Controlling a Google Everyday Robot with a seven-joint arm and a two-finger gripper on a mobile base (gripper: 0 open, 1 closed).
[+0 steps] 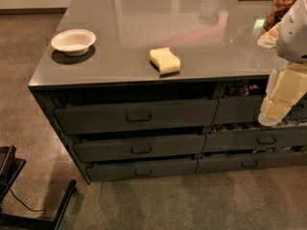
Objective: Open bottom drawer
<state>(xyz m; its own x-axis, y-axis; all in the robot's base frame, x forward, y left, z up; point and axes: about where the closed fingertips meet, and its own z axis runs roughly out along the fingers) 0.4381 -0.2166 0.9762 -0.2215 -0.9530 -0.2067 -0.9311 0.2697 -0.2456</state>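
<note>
The bottom drawer (142,169) is the slim dark grey front at the foot of the wide left stack, with a small loop handle (143,172) at its centre. Two taller drawers (139,116) sit above it, each with a dark gap over its front. My gripper (278,102) hangs at the right edge as a pale, elongated shape under the white arm (293,28). It is in front of the right drawer stack, well to the right of and above the bottom drawer's handle, and touches nothing that I can see.
A white bowl (73,41) and a yellow sponge (165,60) lie on the grey countertop (124,13). A jar (283,4) stands at the back right. The right stack's drawers (259,140) stand ajar, with items showing. A black stand (33,205) is on the floor at lower left.
</note>
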